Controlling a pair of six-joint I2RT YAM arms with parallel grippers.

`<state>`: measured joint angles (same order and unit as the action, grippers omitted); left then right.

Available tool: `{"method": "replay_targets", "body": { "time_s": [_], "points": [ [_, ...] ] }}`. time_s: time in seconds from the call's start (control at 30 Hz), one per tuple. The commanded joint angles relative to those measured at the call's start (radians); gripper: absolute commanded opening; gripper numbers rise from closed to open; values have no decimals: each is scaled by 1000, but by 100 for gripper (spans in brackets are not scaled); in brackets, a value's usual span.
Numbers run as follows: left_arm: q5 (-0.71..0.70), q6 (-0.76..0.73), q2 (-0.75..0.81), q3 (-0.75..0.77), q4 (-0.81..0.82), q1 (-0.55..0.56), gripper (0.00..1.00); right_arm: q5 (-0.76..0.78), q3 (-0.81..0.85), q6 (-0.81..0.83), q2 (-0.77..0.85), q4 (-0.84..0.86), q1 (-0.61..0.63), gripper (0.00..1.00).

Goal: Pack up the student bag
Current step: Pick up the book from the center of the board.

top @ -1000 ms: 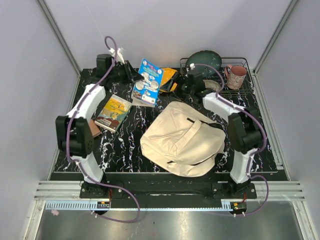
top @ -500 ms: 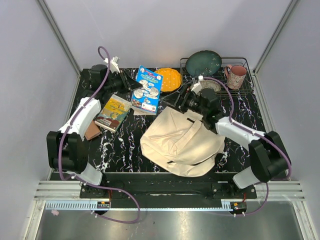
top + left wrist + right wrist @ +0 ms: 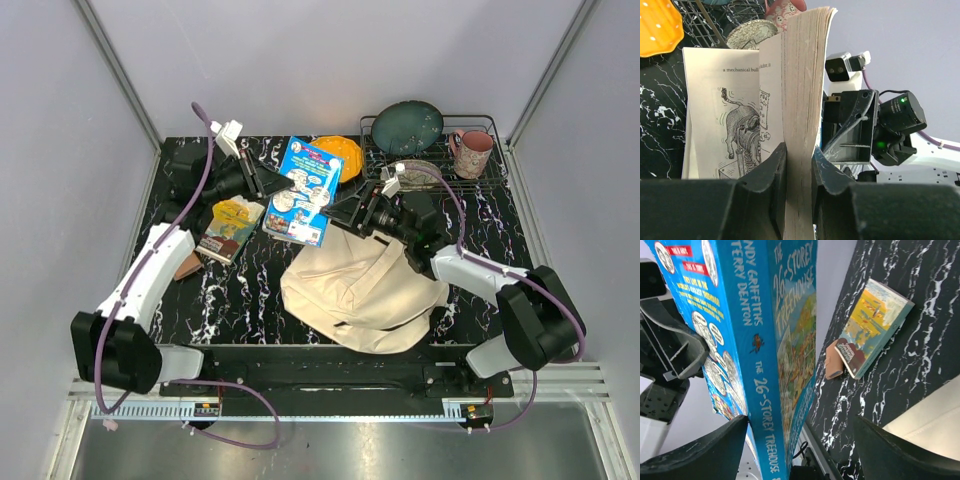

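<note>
Student bag (image 3: 362, 295) just by R hand (image 3: 350, 211), spread wide, L hand (image 3: 798, 172) grips blue book (image 3: 306, 190)

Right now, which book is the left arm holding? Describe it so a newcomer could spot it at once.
Find the student bag, the big cream backpack in the middle, and look past its far-left edge. There the blue paperback is held aloft, clamped in the left gripper. Unlike the yellow-green book lying flat to its left, it is bright blue with round pictures, titled The 26-Storey Treehouse.
</note>
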<state>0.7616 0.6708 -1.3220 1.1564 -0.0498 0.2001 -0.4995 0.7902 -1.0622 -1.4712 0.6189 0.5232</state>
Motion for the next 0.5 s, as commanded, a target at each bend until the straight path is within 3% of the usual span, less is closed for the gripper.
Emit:
{"method": "replay_targets", "body": {
  "time_s": [0.0, 0.3, 0.4, 0.43, 0.47],
  "points": [
    [45, 19, 92, -61, 73, 10, 0, -24, -34, -48, 29, 143, 12, 90],
    [0, 26, 145, -112, 76, 174, 0, -47, -85, -82, 80, 202, 32, 89],
    [-42, 58, 147, -45, -13, 206, 0, -66, -56, -134, 120, 71, 34, 66],
    [-54, 58, 150, -28, -40, 208, 0, -60, -37, -128, 146, 9, 34, 35],
    [-70, 61, 150, -2, -85, 211, 0, -21, -36, -133, 211, -49, 34, 25]
  ]
}}
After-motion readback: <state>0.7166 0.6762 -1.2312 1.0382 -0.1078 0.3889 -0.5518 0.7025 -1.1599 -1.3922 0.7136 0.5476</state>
